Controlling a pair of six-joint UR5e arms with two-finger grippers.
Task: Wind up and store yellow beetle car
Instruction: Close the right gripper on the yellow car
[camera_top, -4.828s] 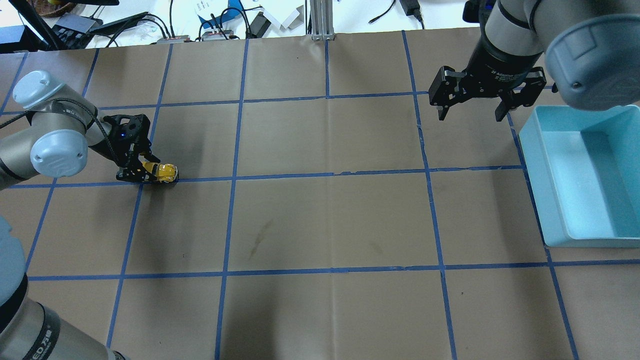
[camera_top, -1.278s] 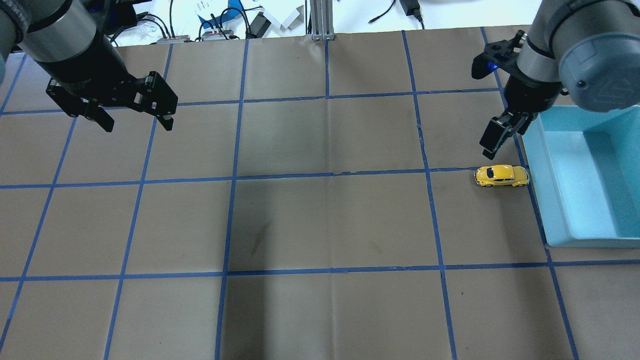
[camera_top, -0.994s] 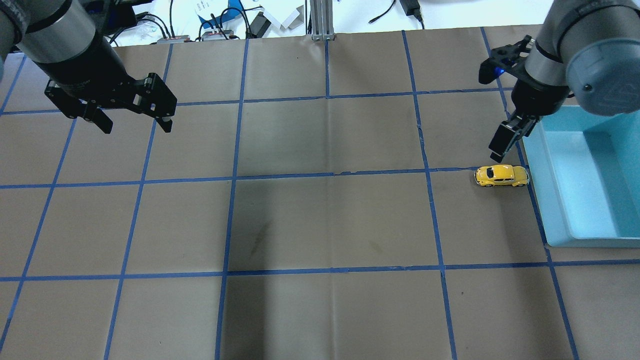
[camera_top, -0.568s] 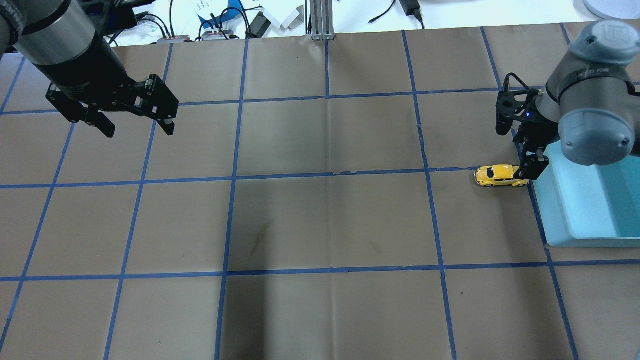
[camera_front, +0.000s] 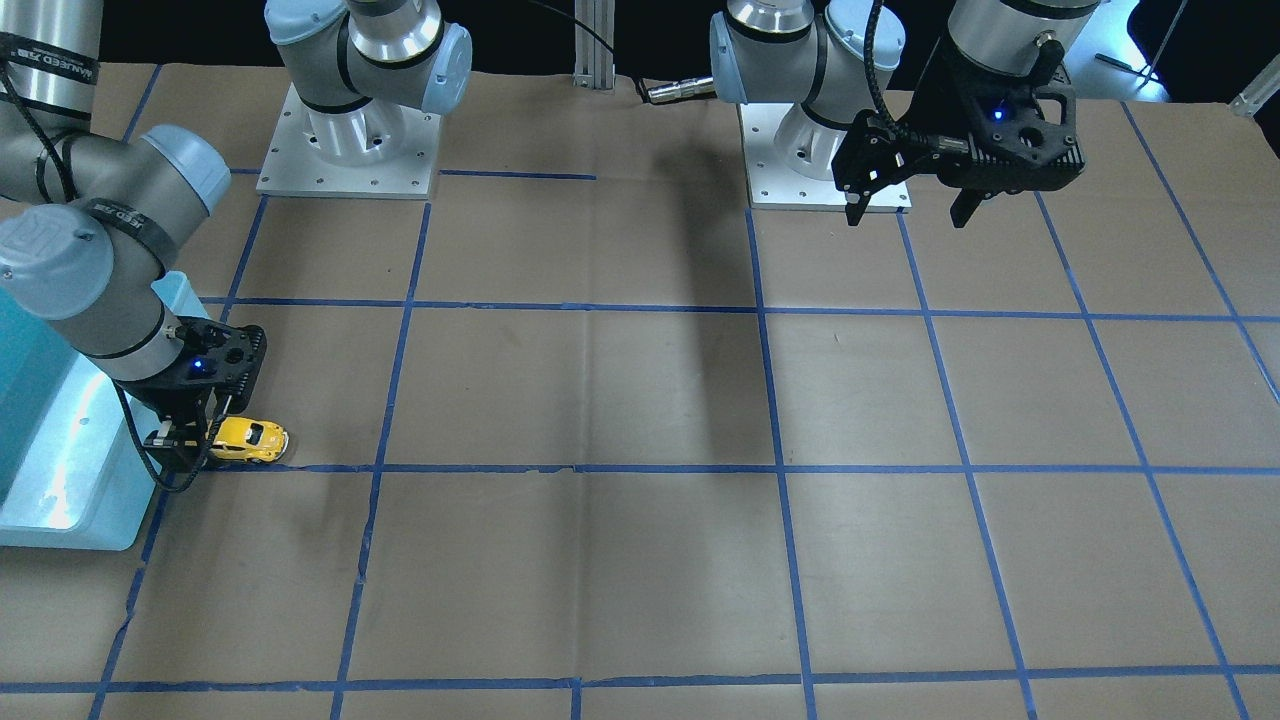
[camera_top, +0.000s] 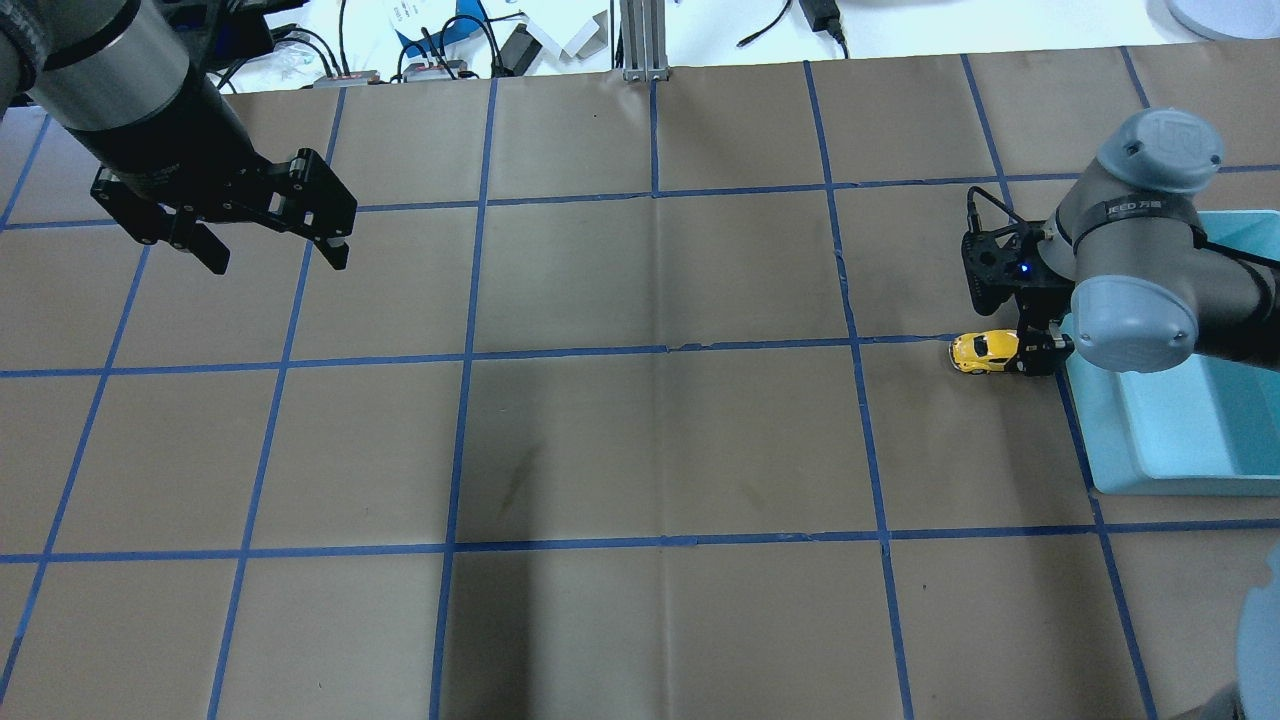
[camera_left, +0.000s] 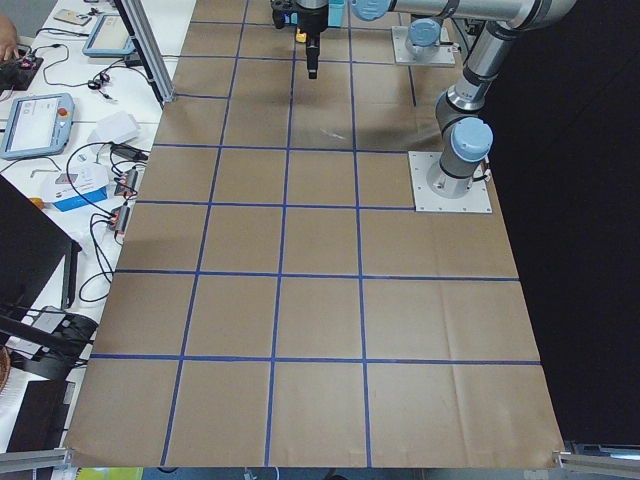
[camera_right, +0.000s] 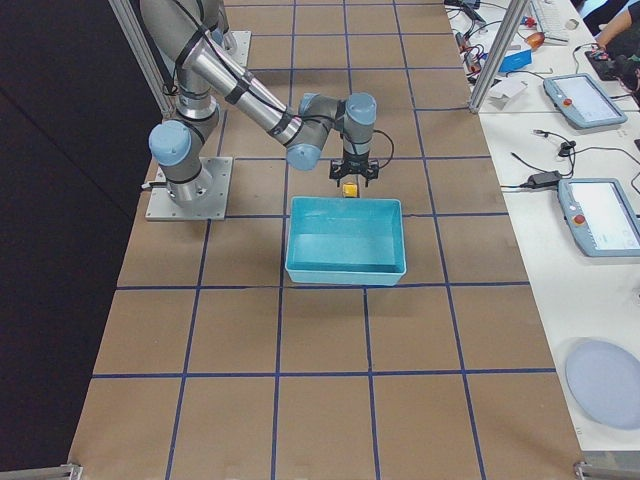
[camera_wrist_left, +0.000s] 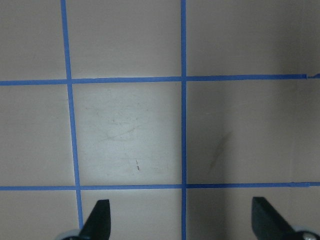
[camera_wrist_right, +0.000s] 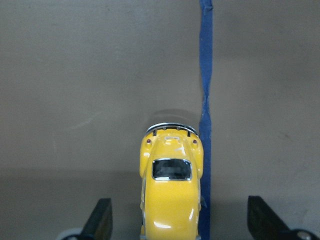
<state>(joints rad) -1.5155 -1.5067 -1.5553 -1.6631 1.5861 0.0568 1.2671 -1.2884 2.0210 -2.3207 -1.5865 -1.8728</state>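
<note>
We see bright, even light from above on the brown paper table cover (camera_top: 650, 450), and soft broad shadows lie on it. The white desk (camera_top: 700, 25) behind it is overexposed. In the right wrist view the glossy yellow toy car (camera_wrist_right: 171, 200) is sharp, with small white reflections.

The yellow beetle car (camera_top: 985, 352) sits upright on its wheels on the table (camera_top: 650, 450), glossy, dark rear window, chrome bumper, hugging a blue tape line (camera_wrist_right: 205, 75).

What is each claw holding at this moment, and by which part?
Nothing is held. The right claw is moving down, open, over the small glossy yellow toy beetle car, its fingers clear of the car's sides. The left claw is open and empty.
</note>
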